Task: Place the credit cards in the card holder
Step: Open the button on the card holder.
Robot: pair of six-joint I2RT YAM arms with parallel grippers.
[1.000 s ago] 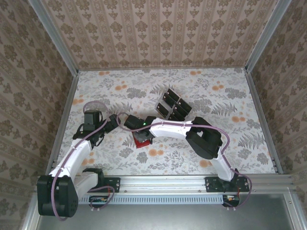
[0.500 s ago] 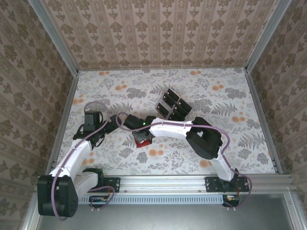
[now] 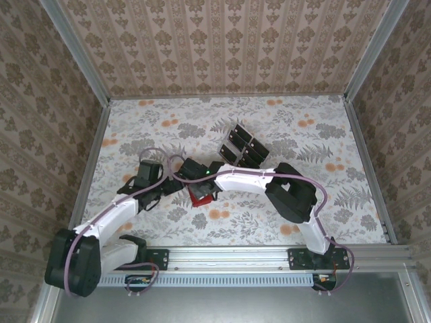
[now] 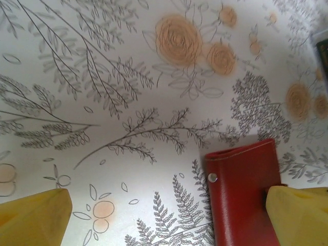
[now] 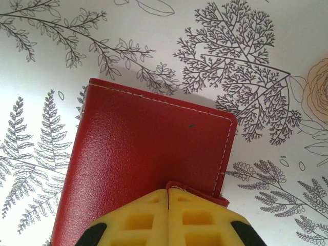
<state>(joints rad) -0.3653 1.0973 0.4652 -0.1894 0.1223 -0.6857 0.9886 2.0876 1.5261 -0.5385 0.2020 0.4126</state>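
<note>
The red card holder (image 3: 200,197) lies flat and folded shut on the flowered table (image 3: 316,202), near the middle and a little toward the near edge. The right gripper (image 5: 168,192) is down over it with its two yellow fingers (image 5: 138,218) pressed together. Their tips are over the front of the holder, where a thin red lip of the cover stands up just beside them. I cannot tell if this lip is really pinched between the fingers. The left gripper (image 4: 166,225) is low over the table on the left side of the holder with its fingers wide apart and nothing between them. In the left wrist view, one of its fingers (image 4: 300,215) is at the side edge of the holder and the other is well apart from it. The black credit cards (image 3: 242,148) stand close together as a group farther back on the table, apart from the holder and both grippers.
</note>
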